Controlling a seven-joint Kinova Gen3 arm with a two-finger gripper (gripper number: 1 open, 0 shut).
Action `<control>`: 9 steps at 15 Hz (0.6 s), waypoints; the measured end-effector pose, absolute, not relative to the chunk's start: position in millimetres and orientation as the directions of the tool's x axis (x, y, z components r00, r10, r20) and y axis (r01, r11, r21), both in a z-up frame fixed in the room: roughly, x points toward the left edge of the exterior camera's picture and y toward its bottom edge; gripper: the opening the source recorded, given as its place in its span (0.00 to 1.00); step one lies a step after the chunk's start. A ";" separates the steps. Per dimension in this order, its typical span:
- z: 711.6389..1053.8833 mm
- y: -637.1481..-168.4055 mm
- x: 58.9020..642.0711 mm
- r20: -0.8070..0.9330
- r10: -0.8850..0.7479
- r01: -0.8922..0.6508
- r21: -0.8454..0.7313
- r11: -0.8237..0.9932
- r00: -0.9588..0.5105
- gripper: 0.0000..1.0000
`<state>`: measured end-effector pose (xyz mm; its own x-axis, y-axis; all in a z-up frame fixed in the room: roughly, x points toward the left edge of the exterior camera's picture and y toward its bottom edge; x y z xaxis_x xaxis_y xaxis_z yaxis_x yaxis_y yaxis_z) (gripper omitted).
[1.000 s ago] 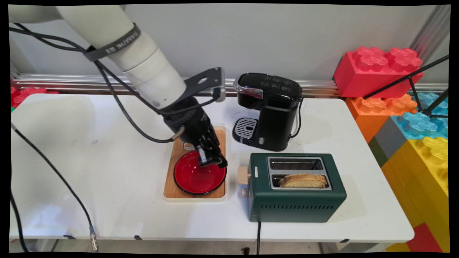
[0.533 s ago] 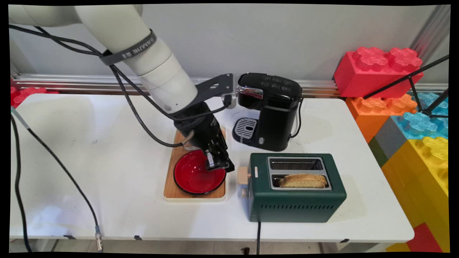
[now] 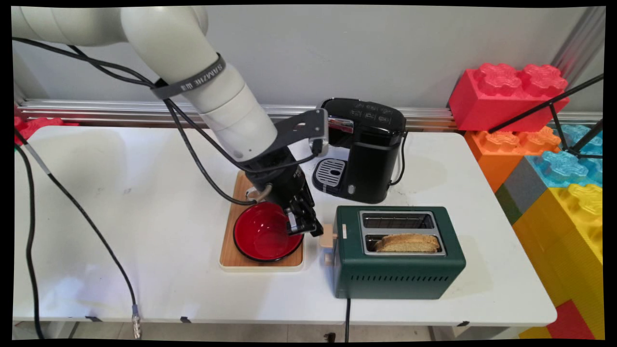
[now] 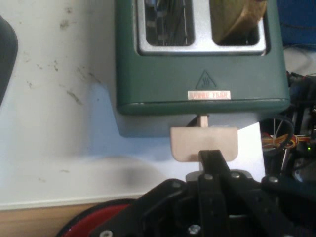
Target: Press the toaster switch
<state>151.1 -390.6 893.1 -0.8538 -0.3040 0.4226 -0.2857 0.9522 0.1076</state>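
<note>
As the gripper stands: fingers pressed together, holding nothing, over the red bowl rim.
Toaster lever: just ahead of the fingertips, lying crosswise; contact unclear.
Green toaster: directly beyond the lever.
Bread slice: farthest, in one slot.

glossy red bowl, wooden tray, matt green toaster
</note>
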 end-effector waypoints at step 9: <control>870.3 -390.3 143.1 0.423 -0.292 -0.283 0.087 0.955 -0.858 0.00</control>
<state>143.1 -390.3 870.3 -0.8575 -0.2924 0.4233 -0.2828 0.9552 0.0869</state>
